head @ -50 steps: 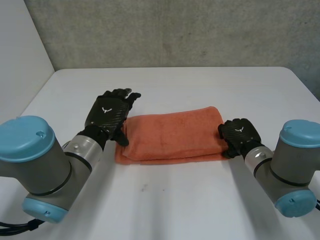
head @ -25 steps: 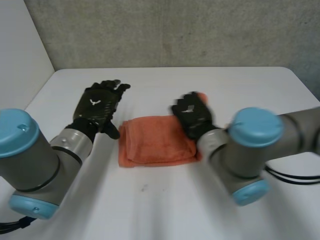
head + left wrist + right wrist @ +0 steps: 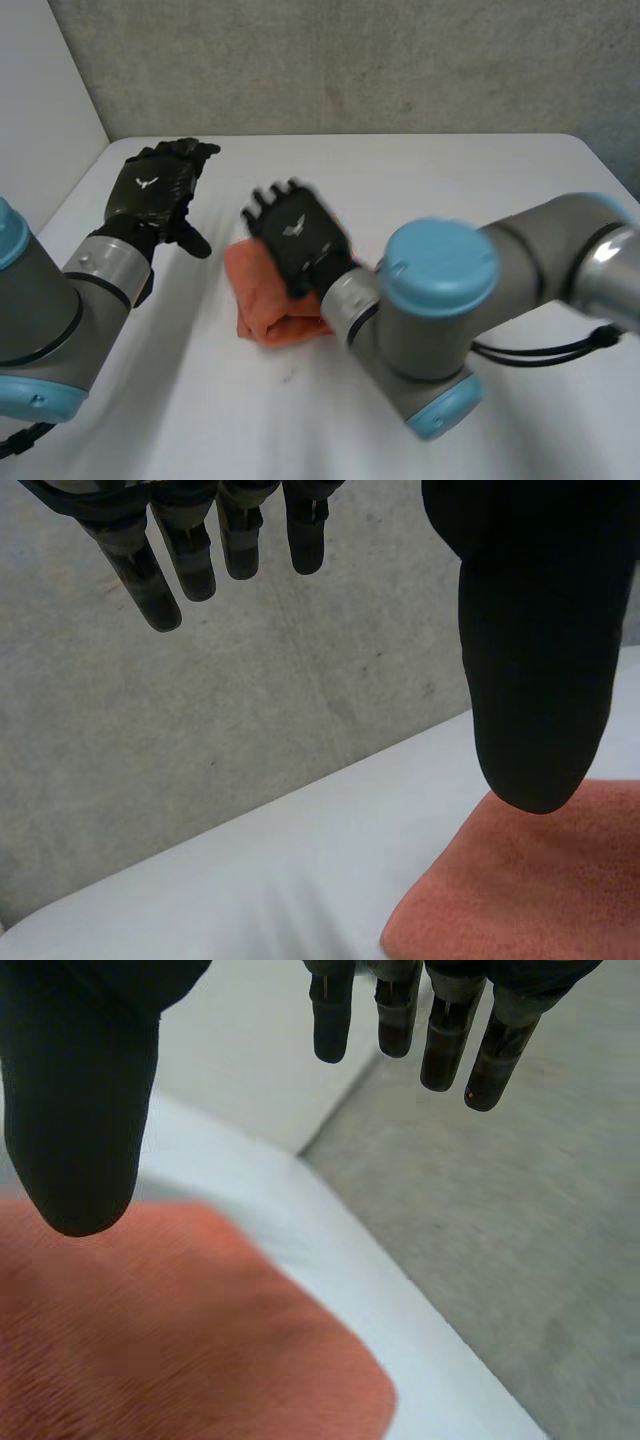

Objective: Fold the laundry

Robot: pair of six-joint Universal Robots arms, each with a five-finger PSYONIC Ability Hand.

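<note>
- Behind the white surface (image 3: 470, 180) stands a rough grey concrete wall (image 3: 350, 60). A plain white wall (image 3: 40, 90) closes the robot's left side, and the two walls meet at the surface's far left corner.
- The folded orange terry towel (image 3: 255, 290) lies on the surface left of the middle, a compact bundle with a rounded fold towards the near edge.
- The right arm (image 3: 440, 300) stretches across in front of the robot and covers the towel's right part.
- The right hand (image 3: 295, 235) is over the far part of the towel with its back up. The head view does not tell whether it touches the cloth.
- The left hand (image 3: 150, 185) is held up beside the towel on its left and apart from it, pointing at the concrete wall.
- The left wrist view shows the palm side, which the head view does not. The fingers (image 3: 150, 580) are straight and the thumb (image 3: 535, 680) is set wide of them, with nothing between. One corner of the towel shows under the thumb, with bare surface and the concrete wall beyond.
- The right wrist view shows that hand spread too, with straight fingers (image 3: 440, 1030), the thumb (image 3: 80, 1110) apart and nothing held. The towel's looped pile and a rounded corner lie under the palm, and past them the surface runs to where the two walls meet.
</note>
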